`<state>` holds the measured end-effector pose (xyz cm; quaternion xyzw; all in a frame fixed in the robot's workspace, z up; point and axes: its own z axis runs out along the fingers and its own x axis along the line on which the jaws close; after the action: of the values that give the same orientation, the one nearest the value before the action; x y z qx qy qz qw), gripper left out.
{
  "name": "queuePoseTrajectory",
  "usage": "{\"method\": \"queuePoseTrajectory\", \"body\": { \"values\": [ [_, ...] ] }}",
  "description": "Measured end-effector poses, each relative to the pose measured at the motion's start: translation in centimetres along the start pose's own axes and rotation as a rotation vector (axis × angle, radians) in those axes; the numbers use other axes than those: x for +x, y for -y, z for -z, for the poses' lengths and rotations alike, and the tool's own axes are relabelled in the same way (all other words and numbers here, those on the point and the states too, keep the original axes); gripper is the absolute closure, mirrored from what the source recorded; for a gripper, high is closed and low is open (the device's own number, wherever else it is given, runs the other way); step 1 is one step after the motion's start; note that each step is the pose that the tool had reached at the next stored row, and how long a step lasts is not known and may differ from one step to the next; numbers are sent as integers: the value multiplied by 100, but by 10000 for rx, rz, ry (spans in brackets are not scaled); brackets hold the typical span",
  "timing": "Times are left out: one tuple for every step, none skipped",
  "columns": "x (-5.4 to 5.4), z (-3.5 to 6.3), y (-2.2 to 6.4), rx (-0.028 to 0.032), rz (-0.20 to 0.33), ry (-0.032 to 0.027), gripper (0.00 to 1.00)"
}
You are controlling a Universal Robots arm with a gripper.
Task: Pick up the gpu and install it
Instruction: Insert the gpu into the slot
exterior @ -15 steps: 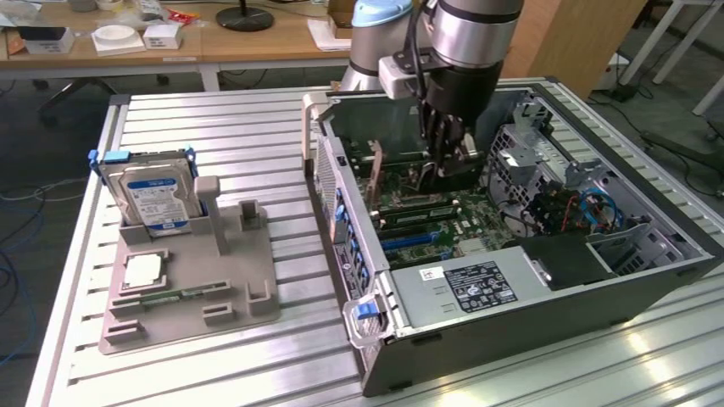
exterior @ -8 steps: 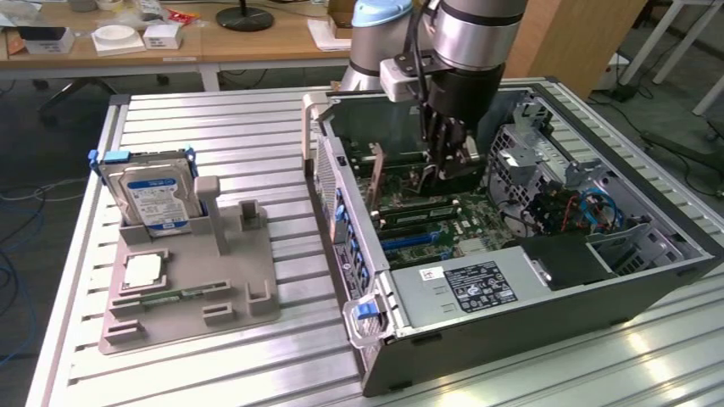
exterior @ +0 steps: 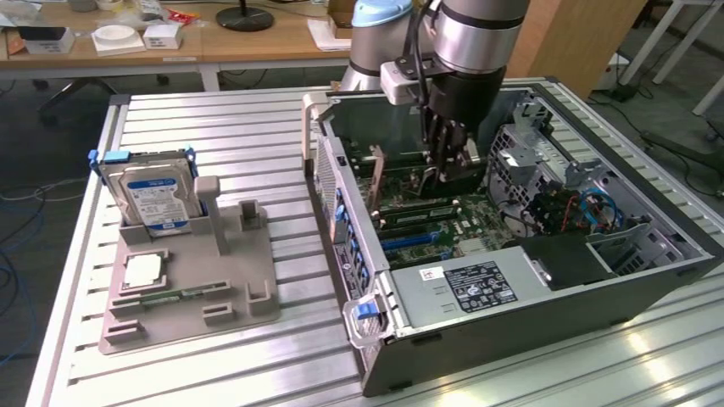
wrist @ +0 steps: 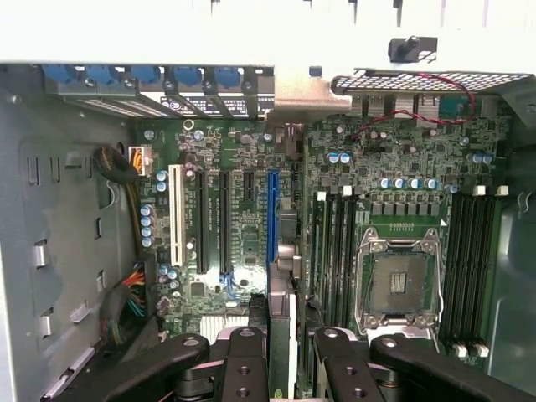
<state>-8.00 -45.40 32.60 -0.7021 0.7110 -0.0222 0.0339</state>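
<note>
One open computer case [exterior: 633, 280] is lying on the slatted table [exterior: 226, 127], and one robot arm [exterior: 470, 42] is reaching into it. One grey holder tray [exterior: 186, 288] is sitting beside the case, carrying one hard drive [exterior: 153, 191] with a blue-white label, one silver processor chip [exterior: 142, 270] and one slim green memory stick [exterior: 169, 297]. Inside the case, one power supply [exterior: 476, 284] with one label is showing. In the wrist view, one motherboard [wrist: 402, 176] is showing one empty CPU socket [wrist: 398, 280], one white expansion slot [wrist: 175, 213], one blue slot [wrist: 272, 213] and three black slots between them. One gpu [wrist: 280, 331] is standing upright between the two gripper fingers [wrist: 243, 368].
</note>
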Motion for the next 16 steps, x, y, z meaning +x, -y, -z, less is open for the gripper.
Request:
{"method": "queuePoseTrajectory", "body": {
  "values": [
    [2, -3, 0, -1, 1, -1, 74],
    [4, -7, -1, -1, 1, -2, 74],
    [5, -12, -2, -1, 1, -3, 74],
    [6, -15, -3, -2, 1, -4, 74],
    [7, -19, -3, -1, 0, -3, 74],
    [8, -24, -4, 0, 0, -2, 74],
    [8, -28, -4, 0, 0, -1, 74],
    [9, -32, -5, -1, 1, -2, 74],
    [10, -35, -6, -1, 1, -2, 74],
    [11, -39, -6, -1, 1, -2, 74],
    [12, -43, -7, -1, 0, -2, 74],
    [13, -47, -8, 0, 1, -2, 74],
    [14, -51, -8, -1, 1, -2, 74],
    [15, -53, -9, -1, 1, -3, 74],
    [16, -57, -9, 0, 0, -2, 74],
    [17, -61, -10, 0, 0, -1, 74]
  ]
}}
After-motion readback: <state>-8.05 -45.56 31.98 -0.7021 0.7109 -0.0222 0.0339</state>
